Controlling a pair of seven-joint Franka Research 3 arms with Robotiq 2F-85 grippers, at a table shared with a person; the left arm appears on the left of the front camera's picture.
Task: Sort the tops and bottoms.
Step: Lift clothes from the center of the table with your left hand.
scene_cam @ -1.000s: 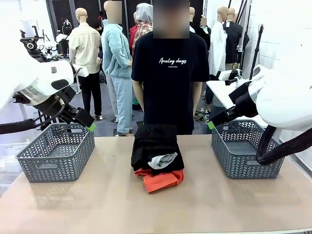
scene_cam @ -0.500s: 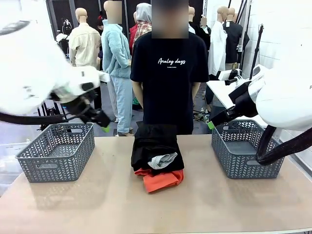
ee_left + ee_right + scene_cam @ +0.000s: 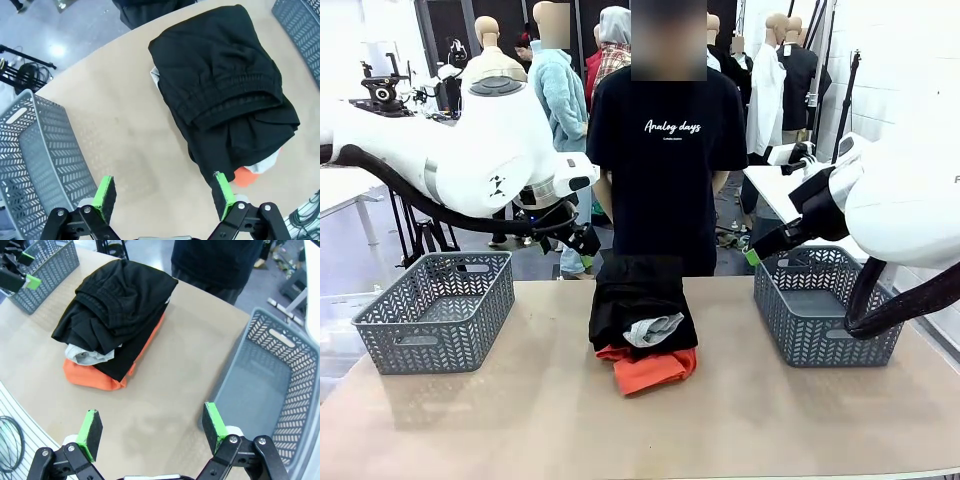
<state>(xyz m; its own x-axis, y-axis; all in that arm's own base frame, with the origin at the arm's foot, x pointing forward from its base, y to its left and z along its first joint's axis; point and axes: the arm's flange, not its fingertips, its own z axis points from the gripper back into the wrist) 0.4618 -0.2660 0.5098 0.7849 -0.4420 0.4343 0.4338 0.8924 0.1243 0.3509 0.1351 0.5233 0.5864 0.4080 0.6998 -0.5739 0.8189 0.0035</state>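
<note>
White script on the person's black T-shirt [image 3: 665, 170] reads "Analog days". The left claw [image 3: 164, 192] and right claw [image 3: 152, 425] both gape apart, holding nothing.

The garments lie stacked in one folded pile at the middle of the table [image 3: 520, 420], midway between its left and right edges and closer to the far edge than the near one. On top lie the black bottoms [image 3: 638, 298], the largest piece, folded over on itself with a gathered waistband showing (clearest from the left wrist). Beneath them the light grey top [image 3: 656, 328] pokes out as a crumpled fold at the pile's near end. The orange-red top [image 3: 655, 368] lies lowest, flat on the table. It juts out toward the near edge, and a strip shows along the pile's right side.
</note>
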